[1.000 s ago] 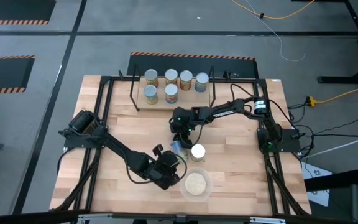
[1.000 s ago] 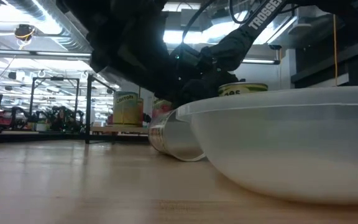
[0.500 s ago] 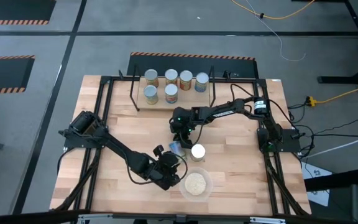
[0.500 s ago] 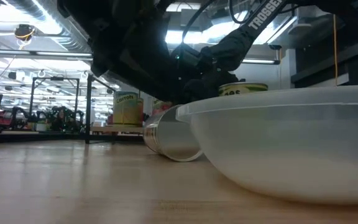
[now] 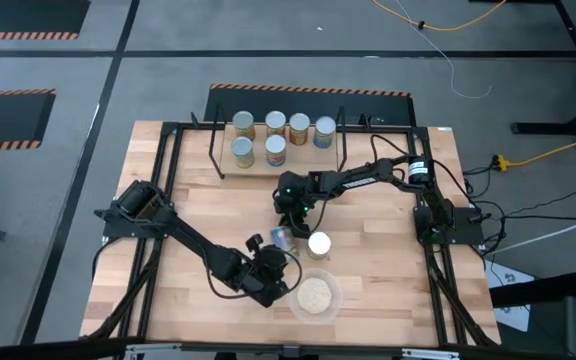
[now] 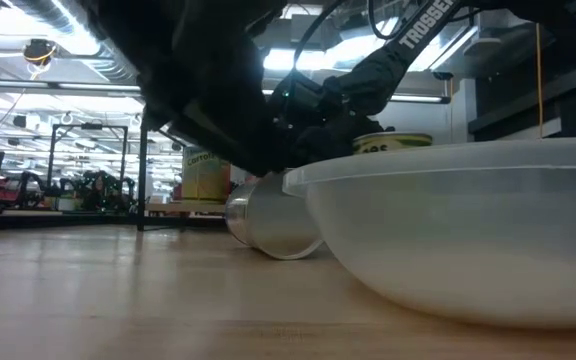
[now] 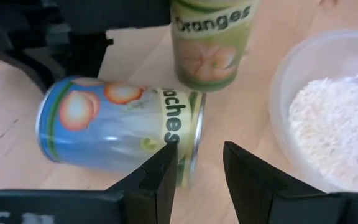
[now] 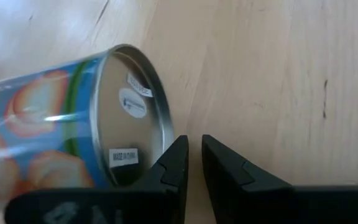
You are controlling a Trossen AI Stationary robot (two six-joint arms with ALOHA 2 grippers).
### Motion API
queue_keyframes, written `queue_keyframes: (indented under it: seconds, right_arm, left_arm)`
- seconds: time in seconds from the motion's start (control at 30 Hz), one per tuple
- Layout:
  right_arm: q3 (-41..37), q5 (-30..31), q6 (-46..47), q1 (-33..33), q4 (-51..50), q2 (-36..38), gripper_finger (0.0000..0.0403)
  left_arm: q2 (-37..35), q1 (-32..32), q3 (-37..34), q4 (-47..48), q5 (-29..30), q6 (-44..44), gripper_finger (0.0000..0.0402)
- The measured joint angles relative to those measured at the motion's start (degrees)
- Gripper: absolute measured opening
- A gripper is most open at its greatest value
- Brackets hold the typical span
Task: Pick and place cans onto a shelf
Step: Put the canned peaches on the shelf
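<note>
A blue can (image 7: 120, 134) is lying on its side on the worktop (image 5: 198, 195), near the middle, just beside an upright can (image 5: 318, 243) and the bowl of grains (image 5: 315, 296). The left gripper (image 7: 199, 163) is waiting with a narrow gap between its fingers, holding nothing. The right gripper (image 8: 193, 160) is almost pressed together beside the can's end (also empty). I judge the fallen can should be stood upright first, without knocking its neighbour, then carried to the shelf (image 5: 303, 155), where six cans (image 5: 270, 125) are standing already.

Six cans (image 5: 270, 138) on shelf (image 5: 218, 162), two nr bowl (image 5: 315, 296)
</note>
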State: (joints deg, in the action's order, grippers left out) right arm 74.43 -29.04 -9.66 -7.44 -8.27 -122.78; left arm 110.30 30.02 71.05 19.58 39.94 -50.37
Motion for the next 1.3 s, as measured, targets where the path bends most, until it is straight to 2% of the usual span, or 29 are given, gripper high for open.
queue_keyframes:
  seconds: [0.67,1.3]
  right_arm:
    - [0.00,-1.30,0.07,0.09,-1.49,0.00,0.0052]
    - [0.00,-1.29,0.13,0.11,-1.51,0.00,0.0052]
  left_arm:
    - [0.00,3.04,0.00,8.33,5.50,0.15,0.0124]
    - [-0.01,2.99,0.00,6.36,5.61,0.49,0.0124]
